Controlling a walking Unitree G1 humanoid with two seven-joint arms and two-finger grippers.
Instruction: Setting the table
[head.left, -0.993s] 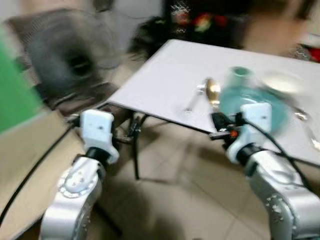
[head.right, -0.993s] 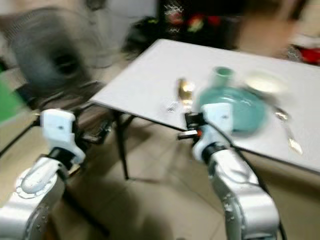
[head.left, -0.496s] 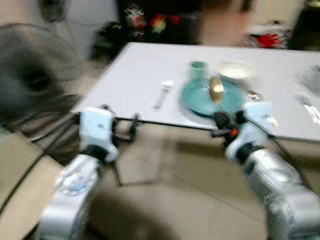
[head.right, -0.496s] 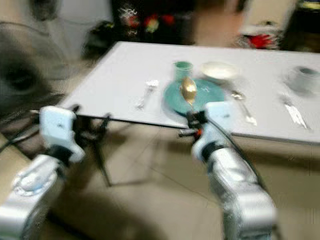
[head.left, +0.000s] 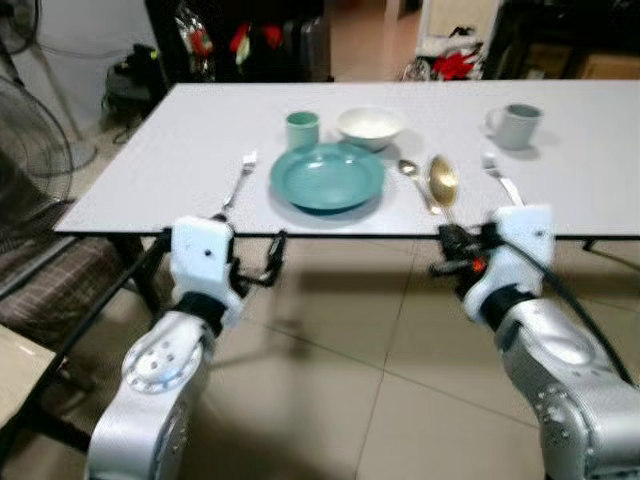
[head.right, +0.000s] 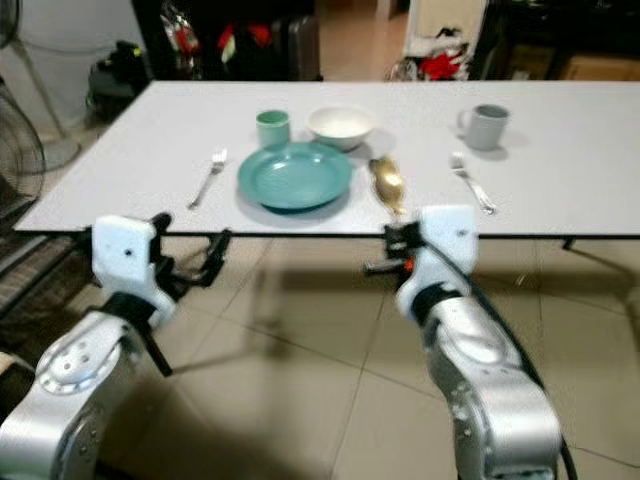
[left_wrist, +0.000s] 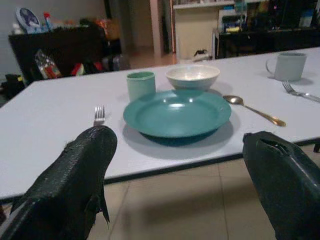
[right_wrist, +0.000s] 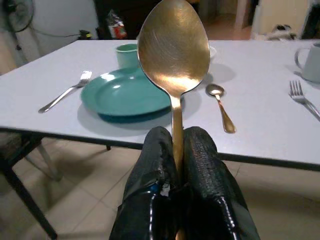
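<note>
Facing a white table (head.left: 180, 150), with a teal plate (head.left: 327, 177) near its front edge taken here as the landmark. Behind the plate toward its left, a teal cup (head.left: 302, 129), just beside the rim; behind it toward the right, a white bowl (head.left: 370, 125), also close to the rim. Left of the plate, apart from it, a silver fork (head.left: 237, 180) lying lengthwise toward the table's front edge. Right of the plate, a small spoon (left_wrist: 252, 110) lying flat on the table, near but not touching. Farther right of the plate, a second fork (head.right: 470, 182), and behind that a grey mug (head.left: 514, 125), well apart from the plate. Right gripper (right_wrist: 178, 155) held in front of the table edge, right of the plate, fingers (right_wrist: 206, 165) clenched on the handle of a large gold spoon (right_wrist: 173, 47); spoon upright, bowl end up, seen from the head against the table just right of the plate. Left gripper (left_wrist: 182, 175) held well above table height in front of the table edge, left of the plate, fingers (left_wrist: 75, 185) spread wide with nothing between them, pointing toward the plate. Beige tiled floor (head.left: 340, 380) below the table. Part of a standing fan (head.left: 20, 110) off to the far left of the plate, beyond the table corner. Dark furniture and red items behind the table, too blurred to tell apart.
</note>
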